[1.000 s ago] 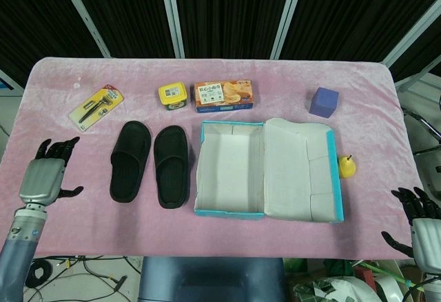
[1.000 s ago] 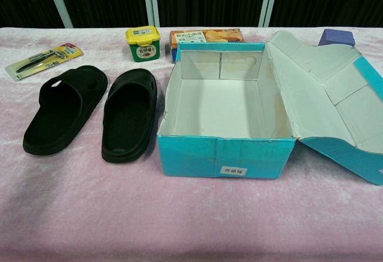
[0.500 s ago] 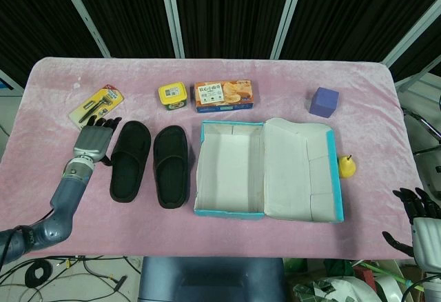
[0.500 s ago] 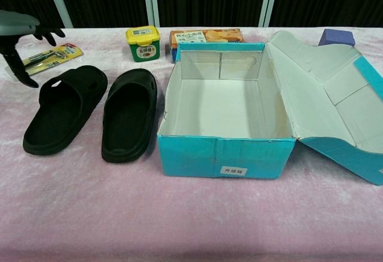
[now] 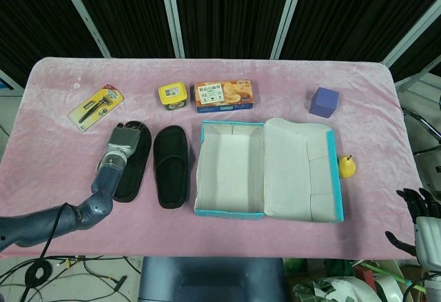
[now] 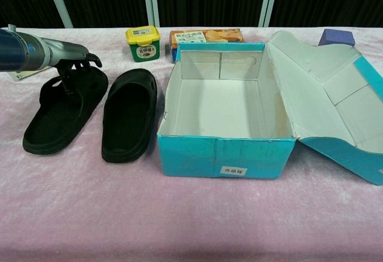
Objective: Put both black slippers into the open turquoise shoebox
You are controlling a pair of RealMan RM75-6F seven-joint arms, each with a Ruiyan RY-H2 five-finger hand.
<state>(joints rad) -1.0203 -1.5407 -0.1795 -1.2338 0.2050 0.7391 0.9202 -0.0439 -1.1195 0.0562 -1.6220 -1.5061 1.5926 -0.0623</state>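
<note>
A: Razor pack [image 5: 96, 107] at the upper left of the head view, lying on the pink tablecloth [image 5: 48, 157]. Below and right of it we see the left hand [image 5: 121, 140] over the left slipper [image 5: 136, 171], near its toe end.

B: In the chest view we see that hand's fingers [image 6: 72, 70] pointing down onto the slipper's strap. Is it gripping?

A: We cannot tell. The fingers reach down to the strap, but whether they have closed on it does not show in either view.

B: Just right of it we have the right slipper [image 5: 171, 166], flat on the cloth, parallel to the first and untouched.

A: Above the slippers we note the yellow tub [image 5: 172, 95] and, to its right, the biscuit box [image 5: 222, 96].

B: Then the turquoise shoebox [image 5: 229, 210] fills the centre, just beside the right slipper. Its lid [image 5: 303, 171] is folded out to the right, and we see only white walls and floor inside. Both slippers lie outside it.

A: Upper right, we see a purple cube [image 5: 324, 101]. A small yellow object [image 5: 346, 167] peeks out past the lid's right edge.

B: At the lower right corner of the head view we find the right hand [image 5: 419, 218], off the table's edge, fingers spread and holding nothing.
</note>
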